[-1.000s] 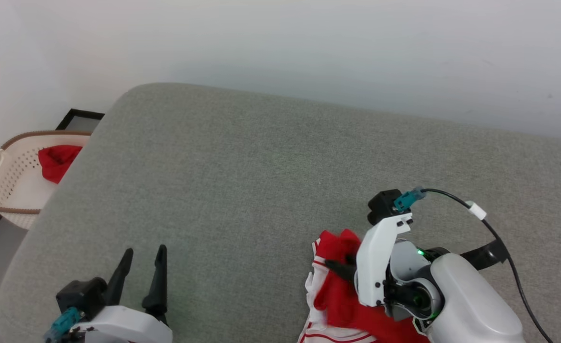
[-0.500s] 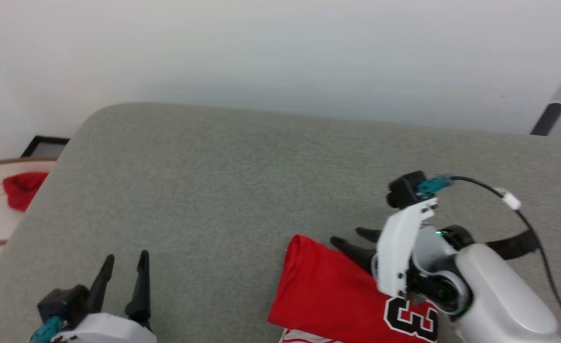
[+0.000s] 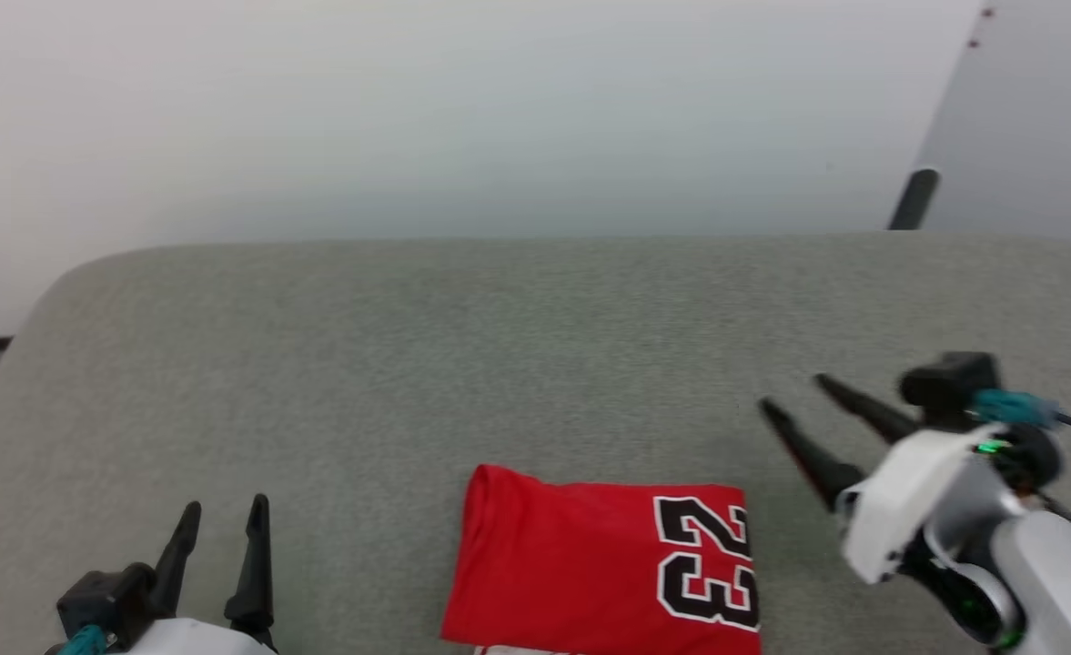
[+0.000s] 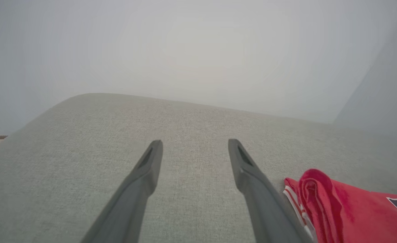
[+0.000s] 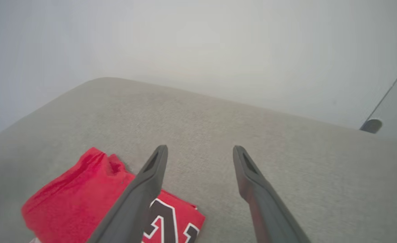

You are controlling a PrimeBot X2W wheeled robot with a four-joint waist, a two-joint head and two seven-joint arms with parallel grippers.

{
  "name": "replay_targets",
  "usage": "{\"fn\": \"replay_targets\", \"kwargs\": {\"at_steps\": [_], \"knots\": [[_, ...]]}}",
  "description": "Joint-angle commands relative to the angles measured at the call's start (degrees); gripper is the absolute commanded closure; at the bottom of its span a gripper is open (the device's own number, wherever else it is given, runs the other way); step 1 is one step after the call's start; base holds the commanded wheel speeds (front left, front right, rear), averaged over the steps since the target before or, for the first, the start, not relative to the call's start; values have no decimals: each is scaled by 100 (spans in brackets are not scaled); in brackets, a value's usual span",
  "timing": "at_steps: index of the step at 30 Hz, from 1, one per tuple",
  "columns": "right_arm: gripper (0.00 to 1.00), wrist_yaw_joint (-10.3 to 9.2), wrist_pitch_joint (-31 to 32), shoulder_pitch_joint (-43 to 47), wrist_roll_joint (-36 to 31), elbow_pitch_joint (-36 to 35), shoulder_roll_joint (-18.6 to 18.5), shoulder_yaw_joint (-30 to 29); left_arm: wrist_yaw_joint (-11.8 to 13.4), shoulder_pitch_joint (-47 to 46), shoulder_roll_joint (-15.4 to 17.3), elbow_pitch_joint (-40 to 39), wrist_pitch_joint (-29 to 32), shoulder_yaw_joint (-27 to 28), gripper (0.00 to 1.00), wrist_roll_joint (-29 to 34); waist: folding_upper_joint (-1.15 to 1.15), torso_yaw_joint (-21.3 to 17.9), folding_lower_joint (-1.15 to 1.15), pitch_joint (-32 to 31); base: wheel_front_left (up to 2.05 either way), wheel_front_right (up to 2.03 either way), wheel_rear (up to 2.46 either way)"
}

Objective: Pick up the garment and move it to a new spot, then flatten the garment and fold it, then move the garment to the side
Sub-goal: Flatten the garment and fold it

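the shirt (image 3: 590,564) lay folded into a flat, roughly rectangular red pad on the cushion (image 3: 389,346), at its near edge and right of centre. its left fold was rounded and soft, and the cloth looked smooth and matte. a blocky black "23" (image 3: 706,564) with thin white edging sat sideways at the shirt's right end. in the left wrist view the fold showed as a rolled lip, with red-and-white striped trim (image 4: 294,202) peeking out beneath it. the cushion was grey-green woven fabric, finely speckled, with rounded corners, set against a plain pale wall (image 3: 408,109). the right gripper (image 3: 791,391) hovered just right of the shirt and apart from it, its two long, tapered dark fingers spread wide and holding nothing. the left gripper (image 3: 226,502) sat low at the near left, well apart from the shirt. its fingers were likewise spread and empty, pointing toward the wall.
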Motion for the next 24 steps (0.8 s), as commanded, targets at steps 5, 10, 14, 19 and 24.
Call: {"fn": "replay_targets", "kwargs": {"at_steps": [5, 10, 14, 19, 24], "knots": [[0, -4, -797, 360, -388, 83, -218, -326, -33, 91, -15, -37, -18, 41, 0, 119, 0, -326, 0, -71, 0, 0, 0], [0, -4, -1398, 765, -709, 191, -304, -749, -94, 140, 1, -48, -18, 97, 0, 178, 0, -395, 0, -124, 0, 0, 0], [0, -4, -1683, 1121, -803, 262, -282, -1088, -132, 187, 11, -49, -18, 142, 0, 241, 0, -386, 0, -176, 0, 0, 0], [0, -4, -1817, 1532, -907, 228, -160, -1501, -176, 225, 2, -16, -19, 226, 0, 282, 0, -359, 0, -236, 0, 0, 0], [0, -4, -1841, 1802, -973, 148, -55, -1694, -199, 287, 1, 32, -19, 312, 0, 343, 0, -342, 0, -272, 0, 0, 0]]}}
